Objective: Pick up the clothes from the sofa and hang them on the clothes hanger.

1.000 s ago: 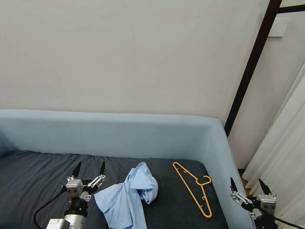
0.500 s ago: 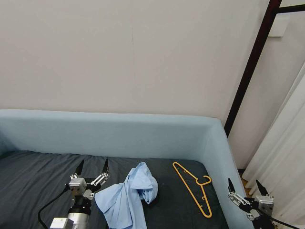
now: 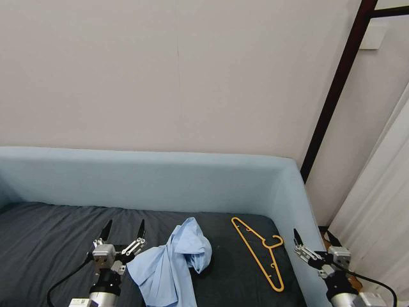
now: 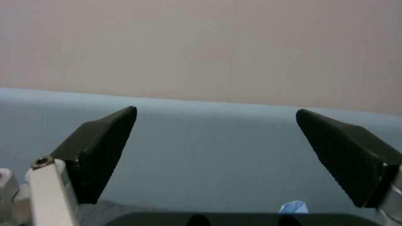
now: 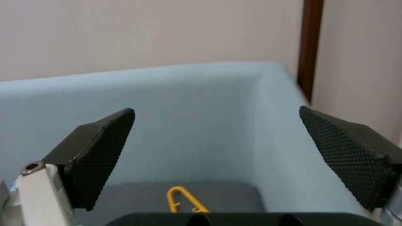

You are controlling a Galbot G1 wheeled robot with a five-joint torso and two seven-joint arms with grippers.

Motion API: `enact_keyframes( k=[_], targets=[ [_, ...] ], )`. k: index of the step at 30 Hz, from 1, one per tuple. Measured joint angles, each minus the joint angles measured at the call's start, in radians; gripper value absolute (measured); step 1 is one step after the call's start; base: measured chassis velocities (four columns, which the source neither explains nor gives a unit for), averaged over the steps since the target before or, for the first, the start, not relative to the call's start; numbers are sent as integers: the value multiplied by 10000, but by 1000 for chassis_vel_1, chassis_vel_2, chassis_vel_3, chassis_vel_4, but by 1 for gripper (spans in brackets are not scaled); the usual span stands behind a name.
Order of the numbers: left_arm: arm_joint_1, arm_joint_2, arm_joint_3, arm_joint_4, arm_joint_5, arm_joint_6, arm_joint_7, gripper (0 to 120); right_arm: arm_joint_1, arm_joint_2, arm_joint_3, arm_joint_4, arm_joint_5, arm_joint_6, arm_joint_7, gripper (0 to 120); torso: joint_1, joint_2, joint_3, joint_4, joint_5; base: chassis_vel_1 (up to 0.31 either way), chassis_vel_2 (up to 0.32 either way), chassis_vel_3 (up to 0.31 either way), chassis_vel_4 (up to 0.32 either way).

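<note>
We see the light blue shirt [image 3: 172, 268] lying crumpled on the dark seat of the sofa [image 3: 160, 182], roughly in the middle of the cushion. It is bunched into a rounded hump at its 12 o'clock end and spreads flatter toward 6 o'clock. The orange hanger [image 3: 259, 252] lies flat on the same cushion at the shirt's 3 o'clock, apart from it, with its hook toward the sofa's side wall.

The left end effector [image 3: 124, 227] hovers just beside the shirt at its 9 o'clock, fingers spread wide and holding nothing. The right end effector [image 3: 312, 238] sits at the hanger's 4 o'clock, over the sofa's side wall, also spread and empty.

We judge the shirt to be light, limp and thin. It will sag and drape from any single pinch, and a loose layer may slide out. The raised hump offers the best bite, since several folds are stacked there. We cannot tell where the collar lies.

The hanger looks like thin, stiff plastic, light and rather slick. As it lies flush on the soft cushion, we would take it at the neck below the hook, pressing slightly into the padding.
</note>
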Motion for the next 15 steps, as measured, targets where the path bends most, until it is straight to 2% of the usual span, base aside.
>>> enact_keyframes(
  k=[4, 5, 8, 9, 13, 15],
  targets=[
    [463, -62, -219, -114, 496, -148, -106, 100, 1297, -108, -1342, -622, 1964, -978, 448, 100, 0, 1, 0, 0, -3, 0, 0, 0, 0],
    [463, -62, -219, -114, 496, -148, -106, 100, 1297, -108, -1342, -622, 1964, -978, 448, 100, 0, 1, 0, 0, -3, 0, 0, 0, 0],
    [652, -105, -582, -308, 688, -177, -115, 100, 2515, 40, -2398, -1596, 3820, -1998, 753, 100, 0, 0, 0, 0, 0, 0, 0, 0, 0],
    [652, -105, -582, -308, 688, -177, -115, 100, 2515, 40, -2398, -1596, 3820, -1998, 753, 100, 0, 0, 0, 0, 0, 0, 0, 0, 0],
    [759, -61, -1099, -282, 806, -177, -137, 100, 3687, 454, -3103, -2643, 5518, -3354, 1345, 100, 0, 0, 0, -1, 0, 0, 0, 0, 0],
    [753, -37, -1182, -193, 812, -193, -138, 100, 3848, 554, -3221, -2792, 5609, -3462, 1367, 100, 0, 0, 1, -1, -3, 0, 0, 0, 0]
  ],
)
